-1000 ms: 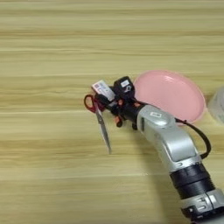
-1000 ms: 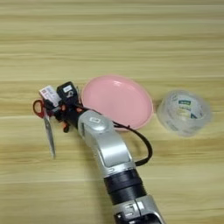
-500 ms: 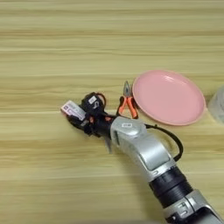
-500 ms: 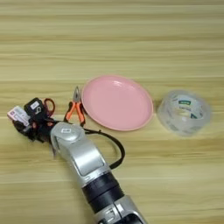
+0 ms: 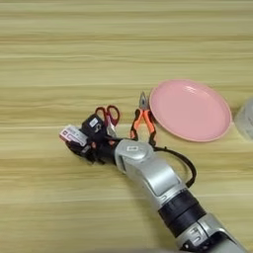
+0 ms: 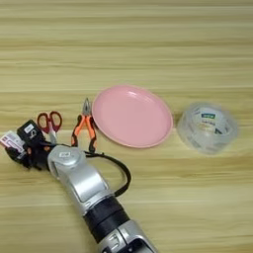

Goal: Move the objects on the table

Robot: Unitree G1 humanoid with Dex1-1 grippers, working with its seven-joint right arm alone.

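Observation:
My right gripper is at the left of the table, shut on a small flat pink-and-white box that sticks out to its left, low over the wood. The silver forearm runs in from the bottom right. Orange-and-black-handled pliers lie flat just left of the round pink plate, which has nothing on it. The clear tape roll stands to the plate's right.
Red-handled scissors lie between the gripper and the pliers, with their blades hidden under my wrist. A black cable loops off the forearm close to the plate's near rim.
The gripper has carried the box leftward from beside the plate to beyond the scissors, then slightly nearer. The pliers have come into view where the gripper was.

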